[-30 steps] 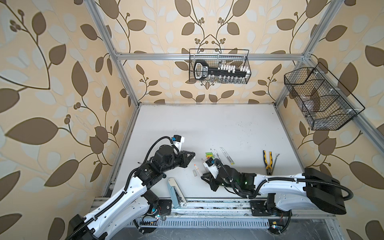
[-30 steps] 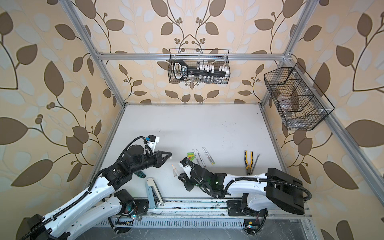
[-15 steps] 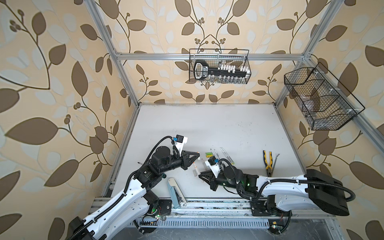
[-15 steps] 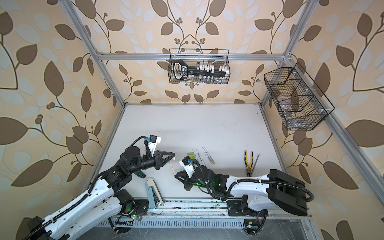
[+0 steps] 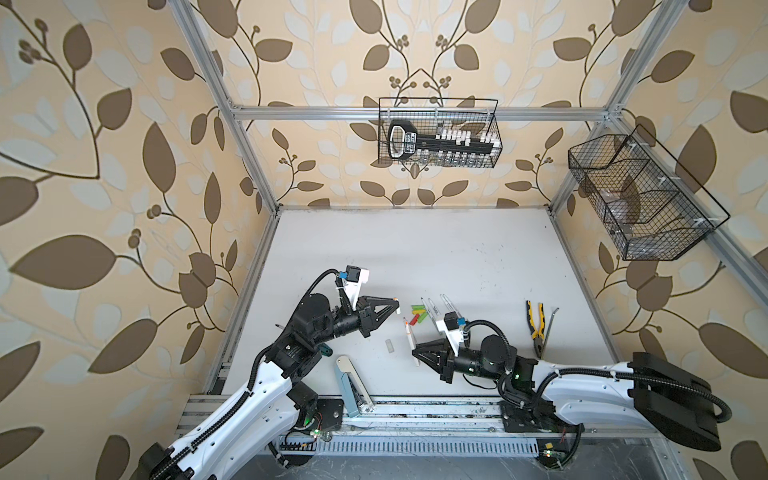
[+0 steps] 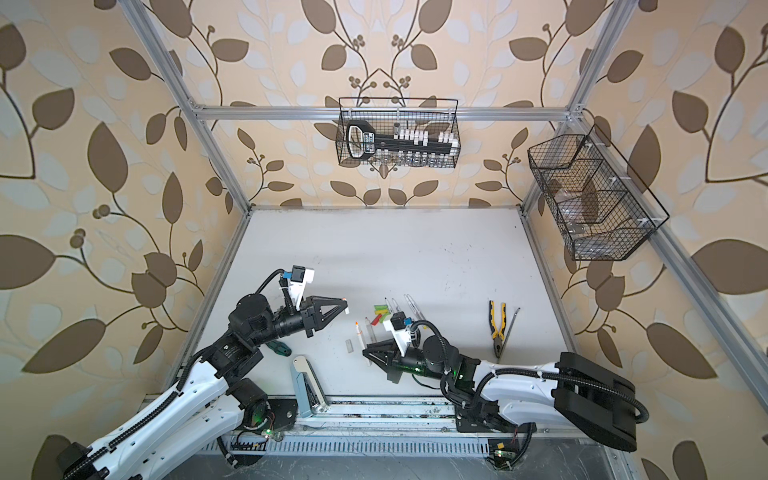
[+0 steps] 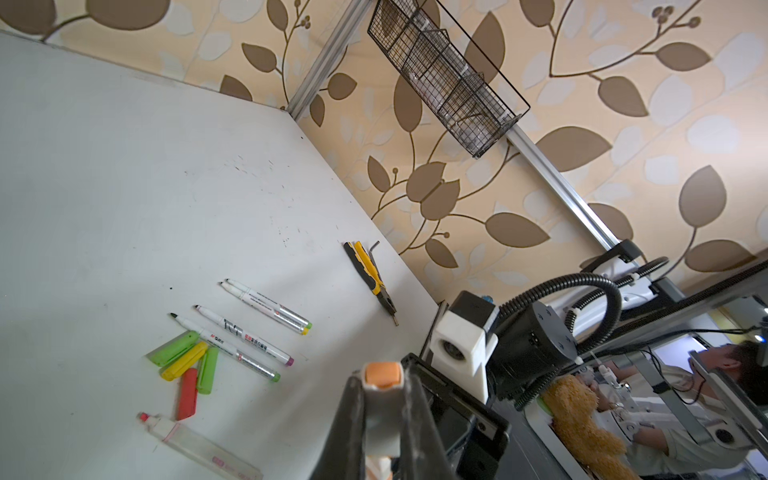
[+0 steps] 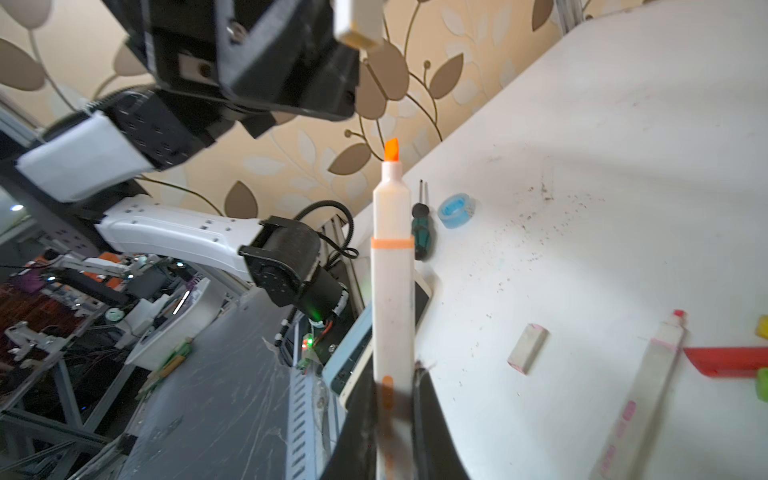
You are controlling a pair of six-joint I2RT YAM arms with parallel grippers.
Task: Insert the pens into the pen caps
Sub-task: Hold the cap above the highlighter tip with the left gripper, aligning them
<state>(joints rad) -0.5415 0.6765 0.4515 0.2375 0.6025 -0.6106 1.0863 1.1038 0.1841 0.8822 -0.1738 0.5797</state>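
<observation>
Right gripper clamps orange-tipped pen; left gripper clamps white cap

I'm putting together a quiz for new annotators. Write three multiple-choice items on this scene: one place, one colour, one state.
1. Where are the pliers? A) in the back basket B) on the table, right arm's side C) held aloft
2. Tip of the pen in the right gripper? A) green B) orange C) black
3. The left gripper is: A) open, empty B) shut on a screwdriver C) shut on a cap
Key: 1B, they lie flat there; 2B, the right wrist view shows it; 3C, the orange-ended cap sits pinched in it.
</observation>
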